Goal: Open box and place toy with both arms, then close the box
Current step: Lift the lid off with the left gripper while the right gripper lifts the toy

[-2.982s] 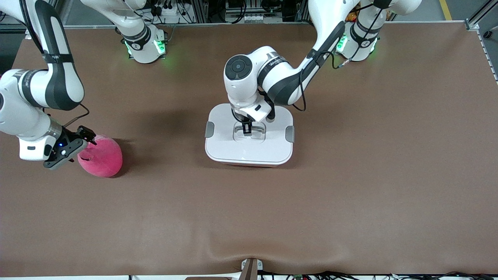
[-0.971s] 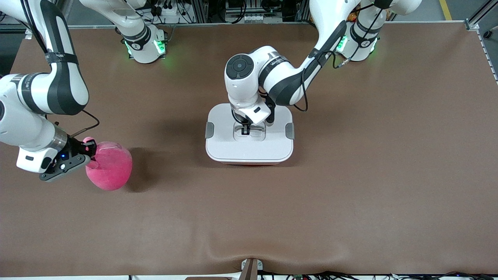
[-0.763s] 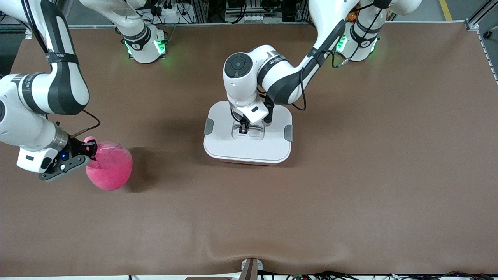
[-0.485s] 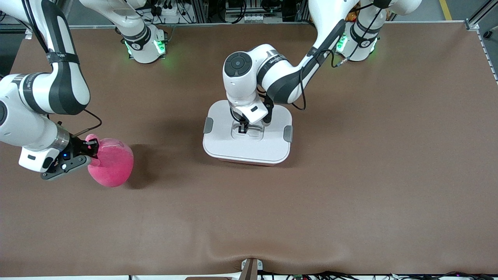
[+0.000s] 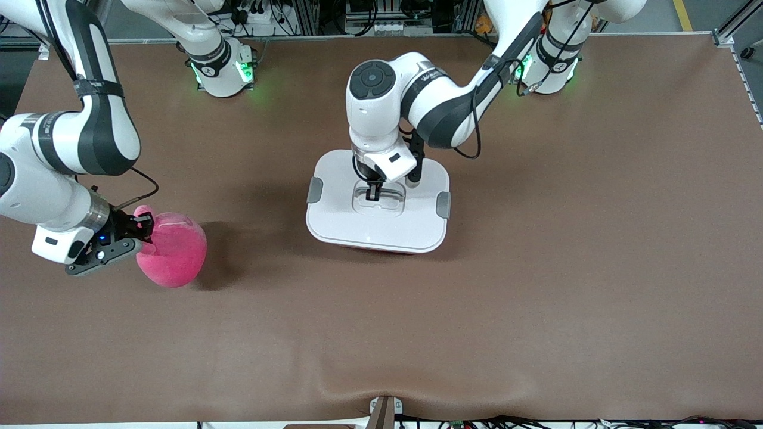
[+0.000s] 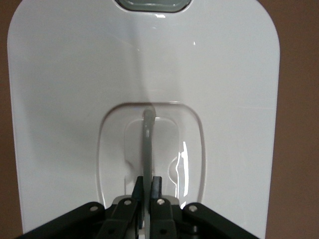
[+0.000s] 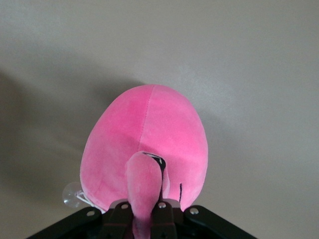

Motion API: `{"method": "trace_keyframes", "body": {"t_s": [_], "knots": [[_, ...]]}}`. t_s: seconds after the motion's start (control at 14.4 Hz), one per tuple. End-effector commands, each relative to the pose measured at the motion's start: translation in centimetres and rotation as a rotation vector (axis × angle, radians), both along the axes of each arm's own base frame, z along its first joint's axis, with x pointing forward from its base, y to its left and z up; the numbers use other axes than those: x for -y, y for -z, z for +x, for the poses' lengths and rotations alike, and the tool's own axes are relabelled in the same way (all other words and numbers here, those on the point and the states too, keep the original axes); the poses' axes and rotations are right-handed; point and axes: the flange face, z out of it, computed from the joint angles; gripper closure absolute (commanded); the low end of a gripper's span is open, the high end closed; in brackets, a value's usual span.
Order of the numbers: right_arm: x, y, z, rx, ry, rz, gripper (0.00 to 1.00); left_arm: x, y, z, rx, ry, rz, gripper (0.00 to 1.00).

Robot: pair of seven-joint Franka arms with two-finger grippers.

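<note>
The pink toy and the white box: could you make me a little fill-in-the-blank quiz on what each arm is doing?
1. The right gripper is shut on the toy's ____.
2. The left gripper is shut on the lid's centre ____.
3. The toy lies toward the ____ arm's end of the table.

Missing words: ear; handle; right

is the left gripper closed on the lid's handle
Yes, in the left wrist view the left gripper has its fingers pinched on the thin grey handle in the lid's recess.
</note>
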Motion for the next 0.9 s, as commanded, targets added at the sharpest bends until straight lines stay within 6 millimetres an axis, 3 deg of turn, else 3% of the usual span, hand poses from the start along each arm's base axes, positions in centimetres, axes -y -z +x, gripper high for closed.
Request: {"method": "trace_keyframes", "body": {"t_s": [0.0, 0.21, 0.49, 0.83], "knots": [[-1.1, -1.1, -0.1, 0.007, 0.027, 0.001, 1.0, -3.0, -4.3, 1.8, 0.039, -0.012, -0.012, 1.0], [-3.4, -1.7, 0.0, 0.016, 0.067, 0.0, 1.0, -7.0, -7.3, 3.2, 0.021, 0.093, 0.042, 1.0], [-6.7, -5.0, 0.4, 0.02, 0.144, -0.002, 1.0, -13.7, -10.4, 6.3, -0.035, 0.258, 0.035, 1.0], [-12.4, -7.0, -0.1, 0.031, 0.286, -0.001, 1.0, -21.6, -11.7, 9.0, -0.122, 0.435, 0.072, 1.0]]}}
